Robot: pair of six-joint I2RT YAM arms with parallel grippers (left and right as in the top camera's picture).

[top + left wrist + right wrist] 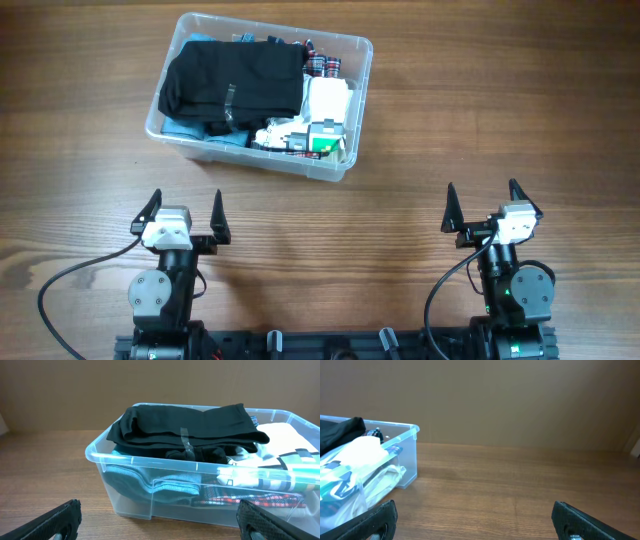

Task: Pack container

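The clear plastic container (350,160) stands at the back of the table, left of centre, tilted a little. A folded black garment (233,80) fills its left part, with white packets (320,115) on the right and blue cloth (165,485) underneath. My left gripper (185,206) rests open near the front edge, pointing at the container (100,455), nothing between its fingers. My right gripper (480,200) sits open at the front right, well apart from the container (407,435), over bare wood.
Red and black plaid fabric (322,66) shows at the container's back edge. The wooden table (500,100) surrounds the container. A black cable (60,285) loops at the front left beside the left arm's base.
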